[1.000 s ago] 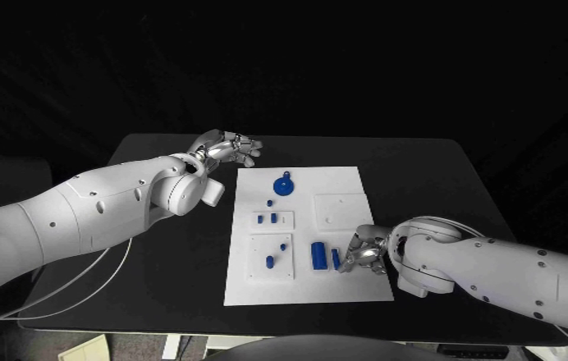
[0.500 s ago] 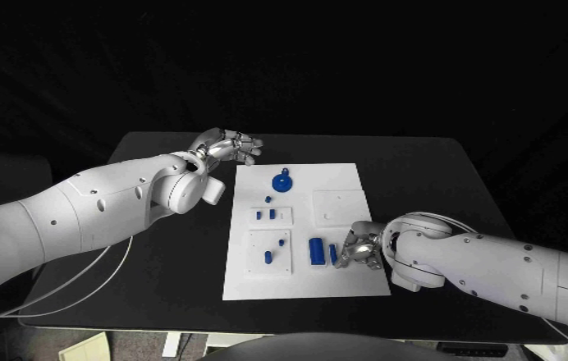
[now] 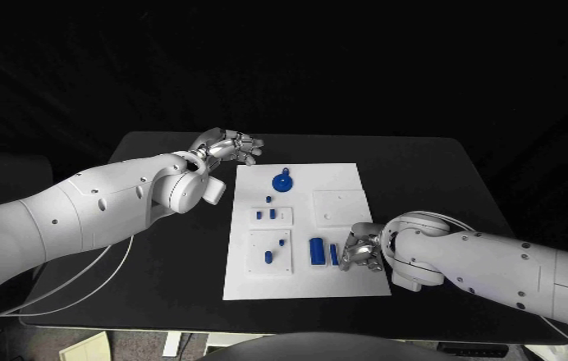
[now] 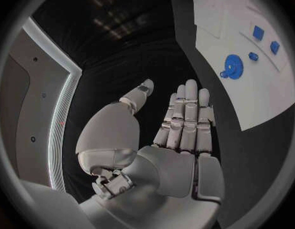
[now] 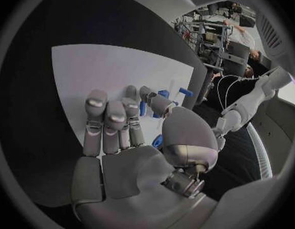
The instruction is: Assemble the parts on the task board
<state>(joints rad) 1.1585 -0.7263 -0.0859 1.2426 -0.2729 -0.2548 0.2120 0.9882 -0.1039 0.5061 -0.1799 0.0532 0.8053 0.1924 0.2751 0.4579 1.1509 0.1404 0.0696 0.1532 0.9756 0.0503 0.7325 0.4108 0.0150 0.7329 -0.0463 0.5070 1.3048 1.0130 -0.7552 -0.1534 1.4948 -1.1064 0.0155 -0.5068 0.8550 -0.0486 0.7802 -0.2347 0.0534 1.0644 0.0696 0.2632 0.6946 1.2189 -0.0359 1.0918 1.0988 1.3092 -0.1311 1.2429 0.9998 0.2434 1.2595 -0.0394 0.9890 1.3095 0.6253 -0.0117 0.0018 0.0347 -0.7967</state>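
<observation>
Here the black counter carries the white task board at its middle, lying flat with its long side running away from the robot.

The left arm comes in over the counter's far left part, and its left hand hangs above bare counter just beyond the board's far left corner, touching nothing. In the left wrist view that hand has its fingers straight and side by side with the thumb held apart; it holds nothing.

The right arm reaches in low at the near right, and the right hand hovers over the board's near right part. In the right wrist view the hand has its fingers curled over the board, while the thumb and a fingertip are close together with no blue part between them.

On the board, a round blue disc with a tab lies near the far end. A blue rectangular block lies just beside the right hand. Two small blue pieces sit mid-board on the left, and small blue pegs lie nearer the robot.
</observation>
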